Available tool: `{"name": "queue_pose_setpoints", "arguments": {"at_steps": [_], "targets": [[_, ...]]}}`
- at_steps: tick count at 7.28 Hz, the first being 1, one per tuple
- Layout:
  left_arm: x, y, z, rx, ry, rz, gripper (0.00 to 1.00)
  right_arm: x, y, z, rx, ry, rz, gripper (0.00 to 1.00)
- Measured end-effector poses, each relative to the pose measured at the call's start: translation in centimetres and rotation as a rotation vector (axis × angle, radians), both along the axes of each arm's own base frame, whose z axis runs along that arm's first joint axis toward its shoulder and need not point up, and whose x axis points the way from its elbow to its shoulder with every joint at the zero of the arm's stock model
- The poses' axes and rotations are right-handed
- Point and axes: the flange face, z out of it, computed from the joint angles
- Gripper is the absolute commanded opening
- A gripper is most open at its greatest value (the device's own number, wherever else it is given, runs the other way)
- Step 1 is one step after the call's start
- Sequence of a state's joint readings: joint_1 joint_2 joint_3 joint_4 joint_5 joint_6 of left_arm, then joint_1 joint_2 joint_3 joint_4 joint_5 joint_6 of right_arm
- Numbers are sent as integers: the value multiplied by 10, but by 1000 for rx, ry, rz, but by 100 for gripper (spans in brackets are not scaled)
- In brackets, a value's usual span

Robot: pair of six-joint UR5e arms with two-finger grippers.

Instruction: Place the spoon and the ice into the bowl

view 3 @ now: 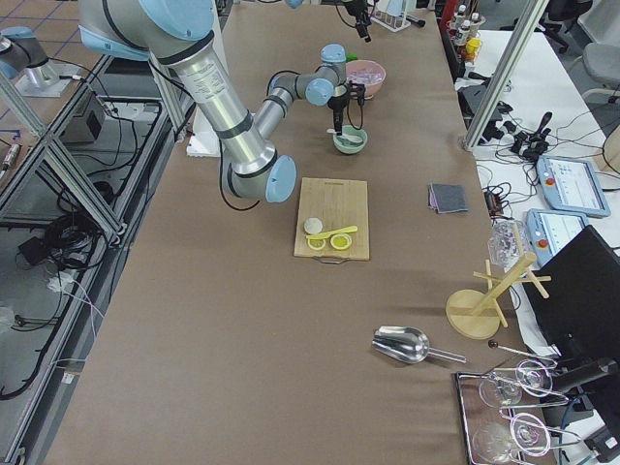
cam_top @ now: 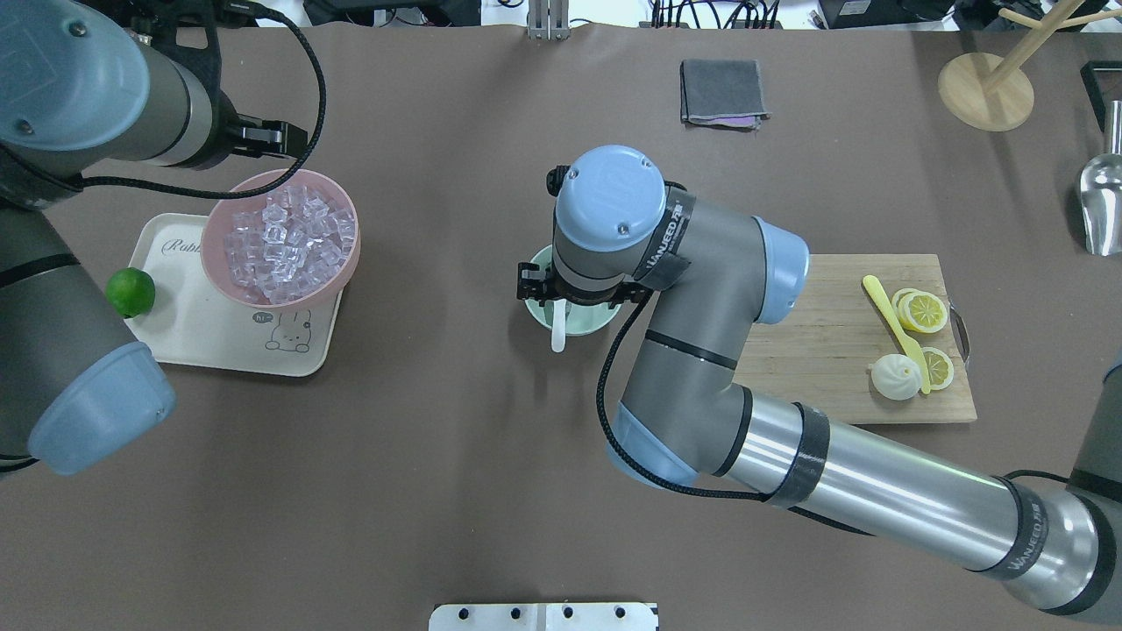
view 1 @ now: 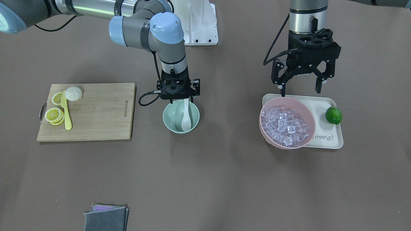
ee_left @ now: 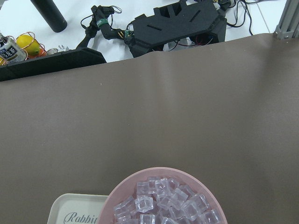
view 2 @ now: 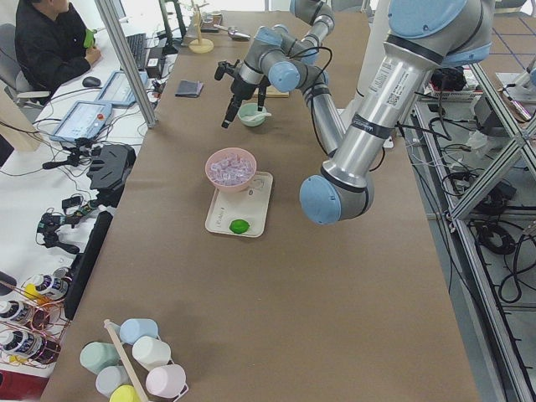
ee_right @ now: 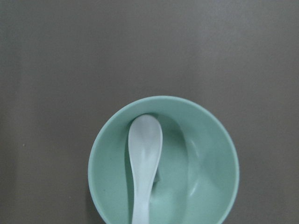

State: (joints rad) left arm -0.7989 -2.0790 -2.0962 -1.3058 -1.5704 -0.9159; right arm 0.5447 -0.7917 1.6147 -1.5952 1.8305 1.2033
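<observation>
The spoon (ee_right: 145, 158) is glossy, the bowl (ee_right: 219, 158) smooth, the ice (view 1: 284, 125) clear, the cutting board (view 1: 96, 112) wooden.

There is one mint bowl (view 1: 171, 121), one pink bowl (view 1: 309, 112), one spoon (view 1: 186, 122), one lime (view 1: 333, 115), one tray (view 1: 322, 106), one cutting board (view 1: 99, 112) and many ice cubes (view 1: 284, 126).

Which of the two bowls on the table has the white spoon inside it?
The small mint-green bowl has the white spoon in it. The larger pink bowl, on the cream tray, holds only clear ice cubes.
</observation>
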Motion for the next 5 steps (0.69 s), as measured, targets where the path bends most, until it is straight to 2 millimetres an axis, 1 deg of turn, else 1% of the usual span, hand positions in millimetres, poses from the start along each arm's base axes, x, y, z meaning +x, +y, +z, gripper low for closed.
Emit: {"name": "queue_pose_setpoints", "arguments": {"at_steps": [1,2,3,4,5], "targets": [[-8,-4,3,-16,9,-1,98,31,-15,0,37,23,-31,100],[-24,-12,12,-46,25,-4,98,75,-32,15,82,66,-61,100],[-41,-22,28,-75,45,-13,98,128,-44,44,126,116,-80,100],[-57,-35,52,-93,68,-28,98,167,-49,78,147,164,-91,100],[-67,-50,82,-102,89,-42,98,192,-51,110,143,210,-87,100]]}}
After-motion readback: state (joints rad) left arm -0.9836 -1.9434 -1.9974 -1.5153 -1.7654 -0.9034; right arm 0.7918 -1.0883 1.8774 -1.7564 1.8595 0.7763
